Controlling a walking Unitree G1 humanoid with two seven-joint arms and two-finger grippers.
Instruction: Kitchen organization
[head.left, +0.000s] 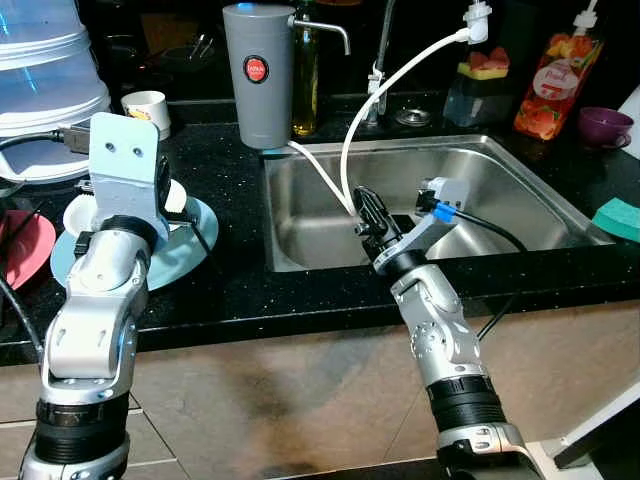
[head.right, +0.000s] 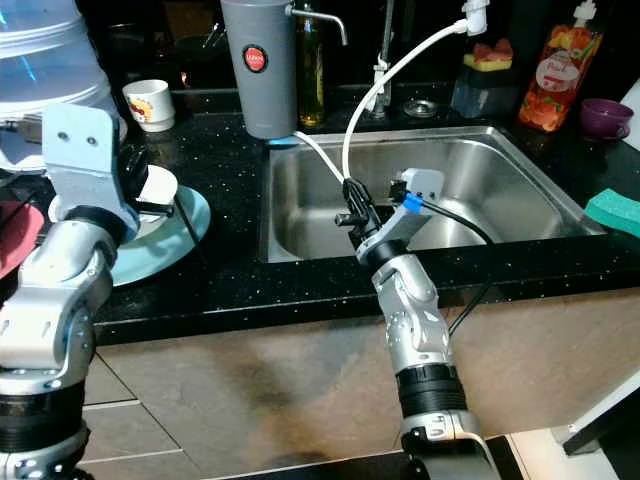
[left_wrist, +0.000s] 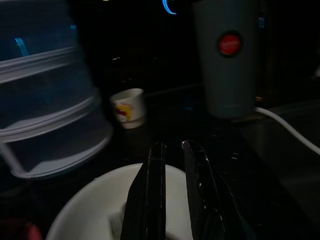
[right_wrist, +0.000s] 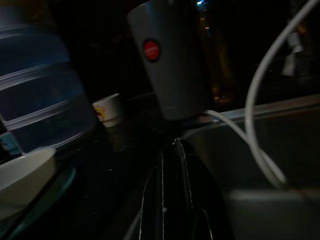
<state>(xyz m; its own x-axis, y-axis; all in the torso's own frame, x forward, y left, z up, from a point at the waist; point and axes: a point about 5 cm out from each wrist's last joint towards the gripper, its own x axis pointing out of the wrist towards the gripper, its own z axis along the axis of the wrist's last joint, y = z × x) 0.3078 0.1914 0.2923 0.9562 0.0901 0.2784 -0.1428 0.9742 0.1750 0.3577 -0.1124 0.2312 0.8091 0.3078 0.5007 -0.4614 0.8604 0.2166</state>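
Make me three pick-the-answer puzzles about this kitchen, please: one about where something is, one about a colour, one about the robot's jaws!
1. Where is the white bowl?
A. in the sink
B. on the light blue plate
C. on the floor

2. What colour is the small cup at the far right of the counter?
A. purple
B. yellow
C. orange

3. How are the right gripper's jaws?
A. wide open
B. shut together
C. holding a sponge

Answers:
1 B, the bowl sits on the light blue plate, left of the sink.
2 A, it looks purple.
3 B, the right wrist view shows them pressed together over the sink's edge, empty.
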